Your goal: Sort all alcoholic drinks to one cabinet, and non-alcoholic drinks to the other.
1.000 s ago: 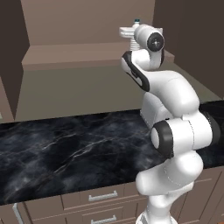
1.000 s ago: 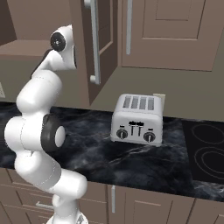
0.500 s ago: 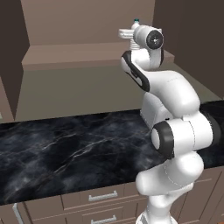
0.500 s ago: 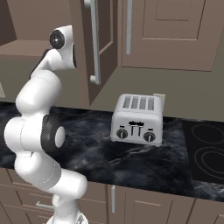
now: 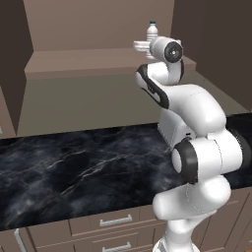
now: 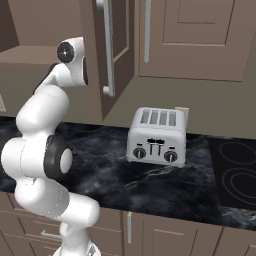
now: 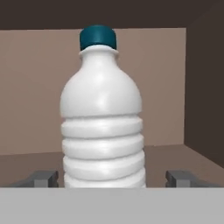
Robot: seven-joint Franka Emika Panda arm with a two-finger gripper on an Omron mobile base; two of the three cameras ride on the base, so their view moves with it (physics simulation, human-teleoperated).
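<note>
Plastic bottle (image 7: 102, 118) stands upright on the cabinet shelf (image 5: 88, 61), between my tool (image 7: 112, 178) tips. Tool spread wide, gripping nothing. Pulling back crooked could clip and topple it.

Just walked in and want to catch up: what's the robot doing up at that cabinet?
The arm is reaching into the open upper cabinet, where a white plastic bottle with a blue cap stands upright on the shelf. The gripper is around it with jaws wide, clear of its sides. A toaster sits on the counter.
</note>
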